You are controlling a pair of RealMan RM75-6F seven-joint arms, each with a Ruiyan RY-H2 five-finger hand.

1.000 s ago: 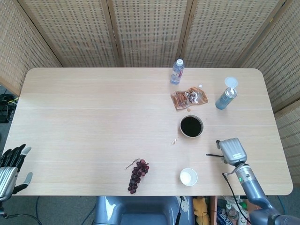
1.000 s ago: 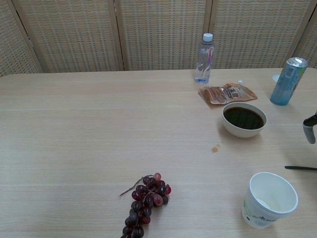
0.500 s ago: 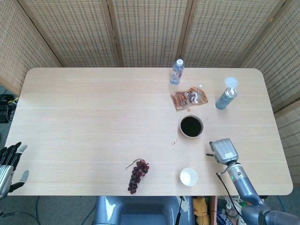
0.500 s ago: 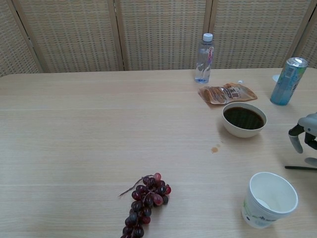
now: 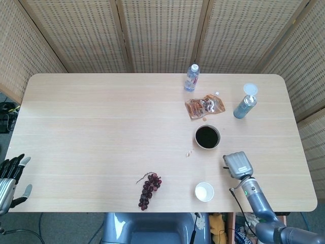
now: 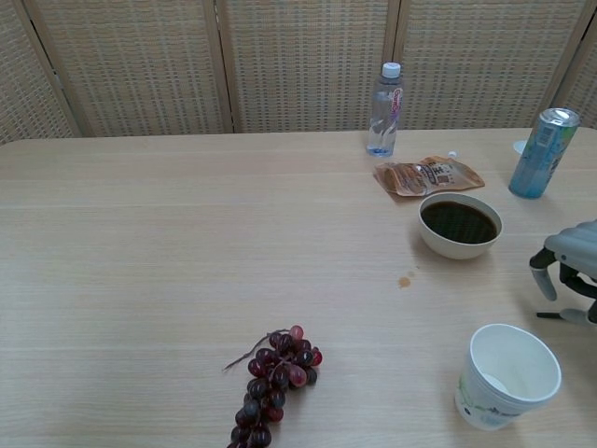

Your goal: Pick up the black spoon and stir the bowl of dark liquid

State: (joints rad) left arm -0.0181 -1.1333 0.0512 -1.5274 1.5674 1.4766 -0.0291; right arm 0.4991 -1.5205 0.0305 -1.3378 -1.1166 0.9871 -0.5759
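Observation:
The black spoon (image 6: 558, 315) lies flat on the table at the right, just right of the paper cup; only a short stretch of it shows. My right hand (image 6: 569, 268) hangs directly over it, fingers (image 6: 540, 276) curved down and apart, gripping nothing. In the head view the right hand (image 5: 237, 164) covers the spoon, save for a dark tip (image 5: 224, 168) at its left edge. The white bowl of dark liquid (image 5: 207, 136) stands a little beyond and left of that hand. My left hand (image 5: 10, 178) sits off the table's near left corner, fingers spread and empty.
A white paper cup (image 6: 506, 373) stands close beside the spoon. A bunch of dark grapes (image 6: 275, 378) lies near the front edge. Behind the bowl are a snack packet (image 6: 429, 175), a water bottle (image 6: 385, 97) and a blue can (image 6: 546, 140). Small crumbs (image 6: 405, 280) lie left of the bowl.
My right hand has moved left along the table, from right of the spoon to over it, covering most of the spoon. The left hand has barely moved.

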